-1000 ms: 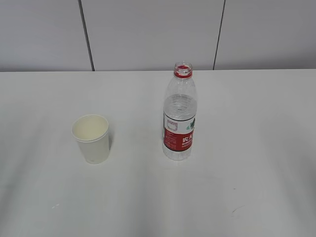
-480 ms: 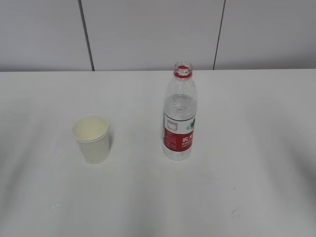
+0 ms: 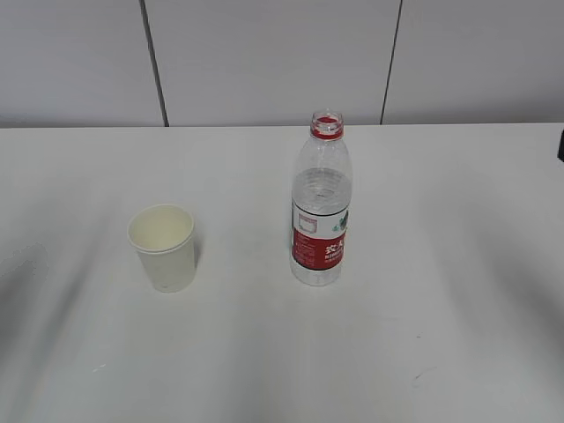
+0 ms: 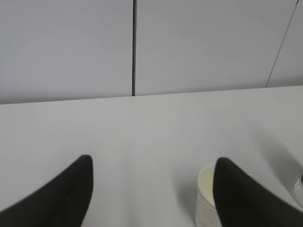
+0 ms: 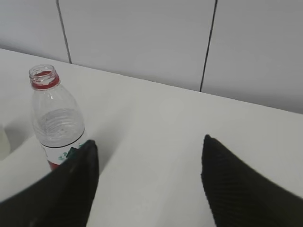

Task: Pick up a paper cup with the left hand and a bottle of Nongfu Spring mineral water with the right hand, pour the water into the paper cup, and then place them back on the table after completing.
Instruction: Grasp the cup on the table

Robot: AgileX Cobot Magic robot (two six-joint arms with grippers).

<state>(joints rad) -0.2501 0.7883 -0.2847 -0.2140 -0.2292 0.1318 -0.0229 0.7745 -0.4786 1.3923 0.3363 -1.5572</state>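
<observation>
A white paper cup (image 3: 163, 247) stands upright and empty on the white table (image 3: 441, 291), left of centre. An uncapped clear water bottle (image 3: 322, 201) with a red neck ring and a red label stands to its right, partly filled. My left gripper (image 4: 151, 165) is open and empty; the cup (image 4: 204, 196) shows behind its right finger (image 4: 241, 198). My right gripper (image 5: 147, 144) is open and empty; the bottle (image 5: 54, 120) stands beyond its left finger (image 5: 66, 189). In the exterior view only a dark sliver of an arm (image 3: 560, 145) shows at the right edge.
A grey panelled wall (image 3: 282, 62) with dark vertical seams runs behind the table's far edge. Faint scuff marks (image 3: 421, 376) lie on the tabletop near the front right.
A dark sliver of an arm has come into the exterior view at the right edge. Soft shadows have shifted on the tabletop. Cup and bottle have not moved.
</observation>
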